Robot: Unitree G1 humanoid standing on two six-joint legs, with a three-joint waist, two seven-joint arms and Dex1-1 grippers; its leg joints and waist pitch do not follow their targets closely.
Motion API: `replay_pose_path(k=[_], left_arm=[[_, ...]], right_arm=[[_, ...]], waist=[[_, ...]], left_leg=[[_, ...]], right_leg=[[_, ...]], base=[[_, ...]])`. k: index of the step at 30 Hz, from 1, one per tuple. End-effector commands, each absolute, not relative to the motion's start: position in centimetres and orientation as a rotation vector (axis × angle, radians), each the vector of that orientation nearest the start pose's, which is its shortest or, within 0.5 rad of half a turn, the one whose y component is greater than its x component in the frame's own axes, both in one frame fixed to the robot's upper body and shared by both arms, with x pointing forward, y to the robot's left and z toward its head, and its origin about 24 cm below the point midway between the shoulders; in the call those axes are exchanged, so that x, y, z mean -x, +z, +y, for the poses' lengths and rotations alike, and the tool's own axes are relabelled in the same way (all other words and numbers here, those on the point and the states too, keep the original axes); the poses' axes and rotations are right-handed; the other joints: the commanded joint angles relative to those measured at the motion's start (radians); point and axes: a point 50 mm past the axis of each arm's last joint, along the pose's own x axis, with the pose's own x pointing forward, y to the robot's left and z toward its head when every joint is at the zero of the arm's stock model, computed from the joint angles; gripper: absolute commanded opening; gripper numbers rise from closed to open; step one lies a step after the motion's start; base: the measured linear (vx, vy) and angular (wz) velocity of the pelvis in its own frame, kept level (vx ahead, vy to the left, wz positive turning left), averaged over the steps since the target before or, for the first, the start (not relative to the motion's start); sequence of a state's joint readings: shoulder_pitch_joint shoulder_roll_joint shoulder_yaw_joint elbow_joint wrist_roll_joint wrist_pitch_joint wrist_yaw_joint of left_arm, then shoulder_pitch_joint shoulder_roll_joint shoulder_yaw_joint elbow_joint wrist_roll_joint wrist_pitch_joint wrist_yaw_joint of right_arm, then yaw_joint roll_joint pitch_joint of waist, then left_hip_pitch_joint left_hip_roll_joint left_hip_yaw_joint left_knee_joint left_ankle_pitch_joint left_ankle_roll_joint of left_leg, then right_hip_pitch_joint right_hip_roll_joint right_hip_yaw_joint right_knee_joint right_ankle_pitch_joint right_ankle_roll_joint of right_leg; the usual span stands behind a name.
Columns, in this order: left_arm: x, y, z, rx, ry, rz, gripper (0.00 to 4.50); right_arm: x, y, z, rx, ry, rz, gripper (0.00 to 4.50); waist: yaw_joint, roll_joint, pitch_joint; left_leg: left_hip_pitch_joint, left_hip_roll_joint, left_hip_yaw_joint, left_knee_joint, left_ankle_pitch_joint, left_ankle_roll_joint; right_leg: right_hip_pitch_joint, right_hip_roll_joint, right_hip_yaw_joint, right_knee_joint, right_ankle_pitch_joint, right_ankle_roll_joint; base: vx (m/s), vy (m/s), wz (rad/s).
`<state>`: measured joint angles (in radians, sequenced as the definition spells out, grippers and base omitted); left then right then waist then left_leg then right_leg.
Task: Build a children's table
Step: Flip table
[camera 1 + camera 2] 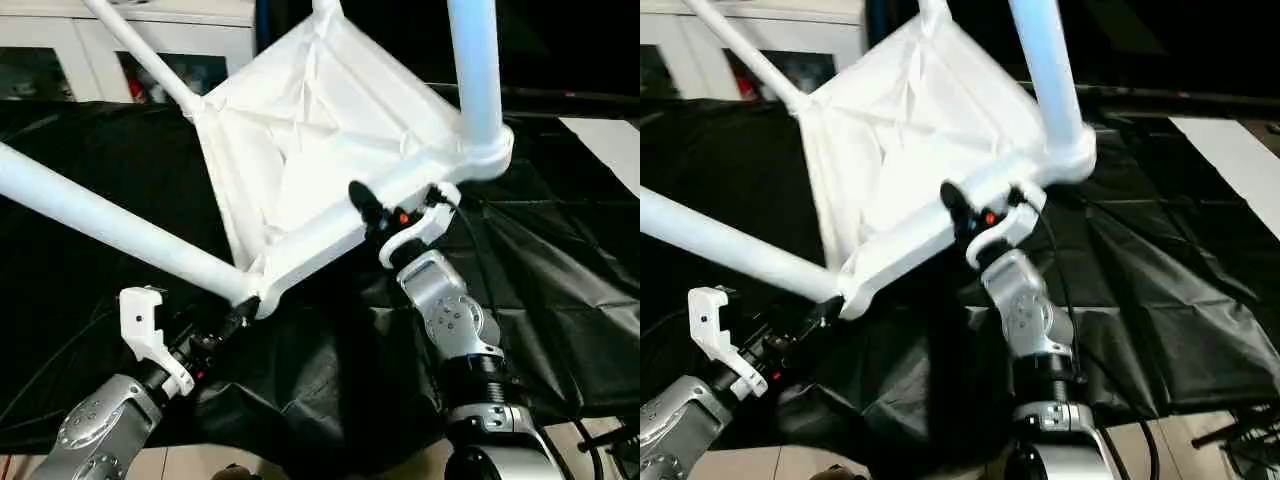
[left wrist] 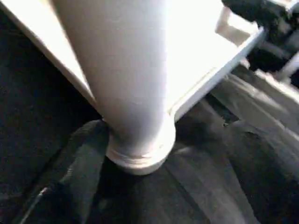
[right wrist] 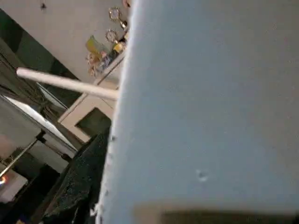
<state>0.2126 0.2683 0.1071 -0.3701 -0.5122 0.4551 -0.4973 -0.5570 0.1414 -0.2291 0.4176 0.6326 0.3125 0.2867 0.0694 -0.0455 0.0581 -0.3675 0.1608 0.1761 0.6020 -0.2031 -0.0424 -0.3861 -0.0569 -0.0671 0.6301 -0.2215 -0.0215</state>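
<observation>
The children's table is tilted up with the ribbed underside of its white tabletop (image 1: 310,130) facing me. White legs stick out of its corner sockets: one long leg (image 1: 100,220) runs to the left, one (image 1: 475,70) rises at the right, and another (image 1: 140,50) points to the far left. My right gripper (image 1: 385,215) is shut on the tabletop's near rim, one black finger (image 1: 365,205) hooked over the inner side. My left gripper (image 1: 228,322) sits just under the lower-left corner socket (image 2: 140,154), where the long leg (image 2: 126,70) enters.
Crumpled black cloth (image 1: 560,260) covers the work surface under the table. A white glass-door cabinet (image 1: 60,50) stands at the back left. A pale flat panel (image 1: 615,140) lies at the far right edge. Cables trail along the front right.
</observation>
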Motion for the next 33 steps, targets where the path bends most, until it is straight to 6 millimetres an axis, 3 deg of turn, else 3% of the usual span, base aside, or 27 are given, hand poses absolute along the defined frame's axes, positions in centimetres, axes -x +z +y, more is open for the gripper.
replay_pose_path(k=[1,5,10,17,19,21,24,33], left_arm=[[-20.0,6.1,17.3,0.239,-0.571,0.21,4.48],[-19.8,6.7,16.6,0.147,-0.664,0.195,4.5],[-20.0,7.7,15.8,0.102,-0.74,0.184,4.5],[-20.3,8.5,15.5,0.034,-0.78,0.152,4.5],[-20.6,9.6,15.1,-0.023,-0.819,0.126,4.5],[-21.2,11.7,14.3,-0.061,-0.869,0.07,4.5],[-21.6,13.0,14.0,-0.081,-0.887,0.026,4.5],[-22.5,15.0,13.6,-0.128,-0.851,-0.049,4.5]], right_arm=[[-35.2,11.7,-8.7,-0.802,0.439,-0.041,2.11],[-35.4,12.2,-8.9,-0.732,0.431,-0.066,2.1],[-35.6,13.3,-9.1,-0.68,0.408,-0.099,2.1],[-35.7,13.5,-9.1,-0.594,0.403,-0.09,2.09],[-35.7,13.3,-9.2,-0.471,0.378,-0.074,2.09],[-35.7,13.4,-9.3,-0.427,0.348,-0.069,2.09],[-35.8,13.5,-9.3,-0.406,0.325,-0.069,2.09],[-35.8,13.9,-9.6,-0.275,0.261,-0.084,2.09]], waist=[[0.0,0.013,-0.058],[0.004,0.013,-0.06],[0.01,0.019,-0.058],[0.011,0.017,-0.061],[0.013,0.017,-0.061],[0.012,0.015,-0.058],[0.014,0.016,-0.057],[0.014,0.011,-0.061]], left_leg=[[0.015,0.073,-0.023,-0.078,-0.084,-0.007],[0.015,0.072,-0.022,-0.076,-0.071,0.0],[0.02,0.072,-0.021,-0.079,-0.099,-0.03],[0.018,0.069,-0.022,-0.077,-0.089,-0.03],[0.019,0.069,-0.022,-0.078,-0.086,-0.035],[0.021,0.068,-0.021,-0.08,-0.108,-0.05],[0.022,0.066,-0.021,-0.08,-0.13,-0.067],[0.017,0.064,-0.022,-0.076,-0.114,-0.07]], right_leg=[[0.044,-0.088,0.064,-0.061,-0.001,-0.163],[0.043,-0.089,0.064,-0.059,0.008,-0.162],[0.039,-0.086,0.063,-0.058,-0.023,-0.16],[0.041,-0.084,0.064,-0.056,0.002,-0.149],[0.041,-0.083,0.063,-0.056,-0.004,-0.146],[0.039,-0.083,0.062,-0.056,-0.04,-0.141],[0.037,-0.083,0.063,-0.059,-0.074,-0.129],[0.041,-0.08,0.064,-0.056,-0.051,-0.112]], base=[[0.0,0.0,0.0],[0.0,0.0,0.0],[0.0,0.0,0.0],[0.0,0.0,0.0],[0.0,0.0,0.0],[0.0,0.0,0.0],[0.0,0.0,0.0],[0.0,0.0,0.0]])
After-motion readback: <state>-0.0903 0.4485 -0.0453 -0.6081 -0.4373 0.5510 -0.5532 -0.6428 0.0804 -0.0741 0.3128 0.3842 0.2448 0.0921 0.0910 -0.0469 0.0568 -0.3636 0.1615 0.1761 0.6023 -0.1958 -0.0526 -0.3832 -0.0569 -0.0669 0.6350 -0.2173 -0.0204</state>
